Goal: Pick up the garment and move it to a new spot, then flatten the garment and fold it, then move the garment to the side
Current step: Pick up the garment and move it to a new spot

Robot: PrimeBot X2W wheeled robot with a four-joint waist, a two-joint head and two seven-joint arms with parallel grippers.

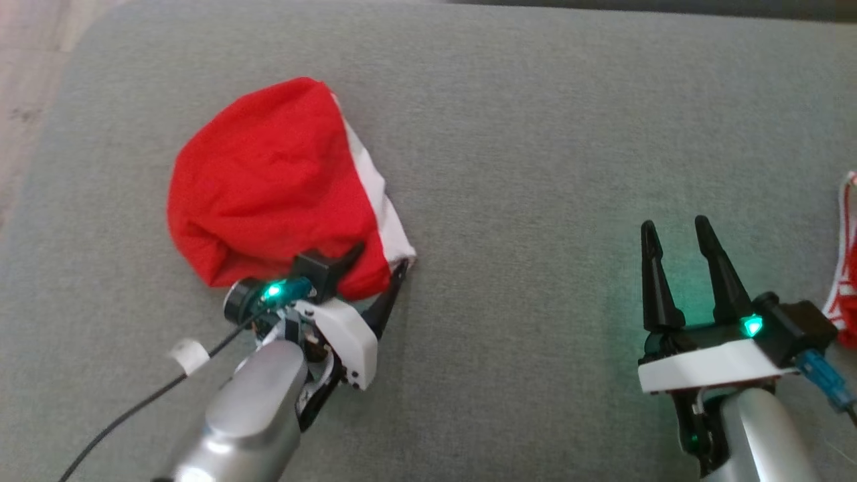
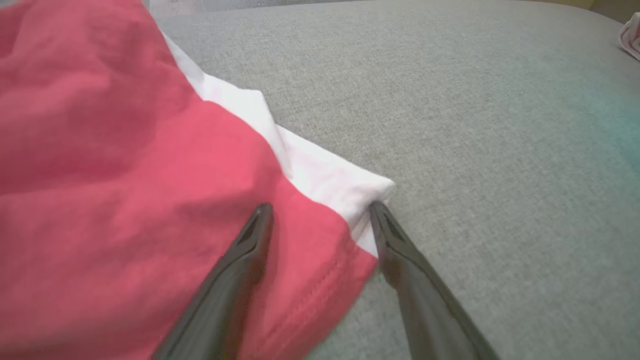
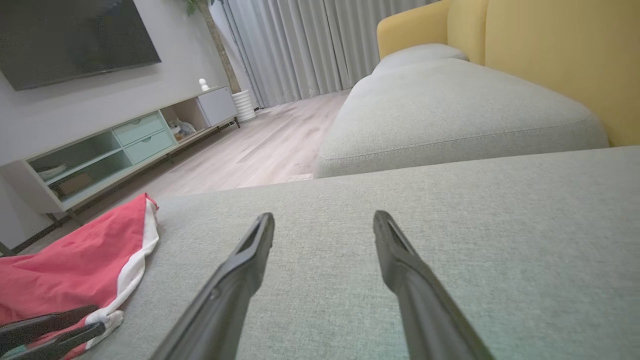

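Observation:
The garment (image 1: 274,187) is a red cloth with a white band, lying bunched on the left of the grey sofa cushion (image 1: 535,167). My left gripper (image 1: 380,260) is open at its near right corner. In the left wrist view the garment (image 2: 125,175) fills the left side and the open left gripper (image 2: 320,210) straddles its red and white corner, one finger lying over the red cloth, the other at the white tip. My right gripper (image 1: 676,231) is open over bare cushion at the right, well apart from the garment (image 3: 75,265); the right gripper (image 3: 324,220) holds nothing.
A red and white striped cloth (image 1: 845,268) lies at the cushion's right edge. The cushion's left edge drops to a wooden floor (image 1: 27,80). The right wrist view shows another grey cushion (image 3: 450,110), a yellow sofa back (image 3: 560,60) and a TV cabinet (image 3: 110,145).

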